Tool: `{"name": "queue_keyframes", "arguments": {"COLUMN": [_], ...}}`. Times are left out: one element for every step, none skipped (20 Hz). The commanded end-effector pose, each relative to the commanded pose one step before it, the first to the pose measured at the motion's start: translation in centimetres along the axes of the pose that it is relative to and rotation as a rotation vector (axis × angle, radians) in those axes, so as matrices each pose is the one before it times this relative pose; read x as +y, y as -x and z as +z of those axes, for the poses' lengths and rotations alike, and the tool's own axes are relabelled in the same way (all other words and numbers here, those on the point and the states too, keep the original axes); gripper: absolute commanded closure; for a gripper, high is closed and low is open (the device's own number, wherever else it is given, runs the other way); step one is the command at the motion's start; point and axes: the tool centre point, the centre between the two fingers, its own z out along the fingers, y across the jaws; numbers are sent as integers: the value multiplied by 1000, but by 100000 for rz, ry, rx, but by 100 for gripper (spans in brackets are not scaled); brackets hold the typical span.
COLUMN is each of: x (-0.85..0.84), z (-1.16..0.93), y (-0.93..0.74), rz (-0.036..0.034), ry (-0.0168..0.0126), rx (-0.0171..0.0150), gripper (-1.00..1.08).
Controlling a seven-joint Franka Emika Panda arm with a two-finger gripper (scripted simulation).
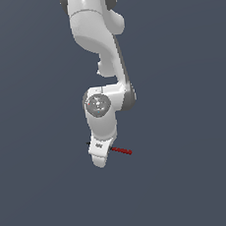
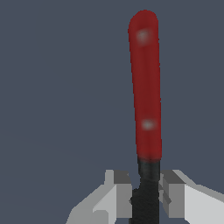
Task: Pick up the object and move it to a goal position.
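Note:
The object is a thin knife-like tool, half red and half black. In the wrist view its red half reaches away from the fingers and its black half sits between them. My gripper is shut on the black half, one finger on each side. In the exterior view the red half sticks out toward that view's right from behind the white hand, and a black tip shows on the other side. The gripper's fingers are hidden behind the hand there.
A plain dark grey-blue surface fills both views. The white arm comes down from the top middle of the exterior view. No other objects or goal marker show.

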Motion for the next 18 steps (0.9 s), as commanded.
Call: {"name": "queue_keyframes", "arguments": {"x": [1193, 432, 398, 364, 331, 300, 271, 243, 221, 191, 166, 142, 119, 95, 75, 53, 32, 11], "z": [-1442, -492, -448, -406, -365, -326, -290, -257, -234, -196, -168, -142, -118, -99, -72, -51, -30, -10], "y": [-349, -122, -112, -102, -92, -83, -75, -67, -39, -52, -45, -38, -32, -28, -20, -14, -8, -3], "rz": [-12, 0, 0, 0, 0, 0, 0, 0, 38, 0, 0, 0, 0, 7, 0, 0, 0, 0], "ry": [21, 0, 0, 0, 0, 0, 0, 0, 28, 0, 0, 0, 0, 26, 0, 0, 0, 0], "rx": [35, 0, 0, 0, 0, 0, 0, 0, -50, 0, 0, 0, 0, -63, 0, 0, 0, 0], "gripper": [108, 108, 108, 108, 108, 108, 108, 108, 108, 108, 108, 108, 108, 108, 108, 108, 108, 108]}}
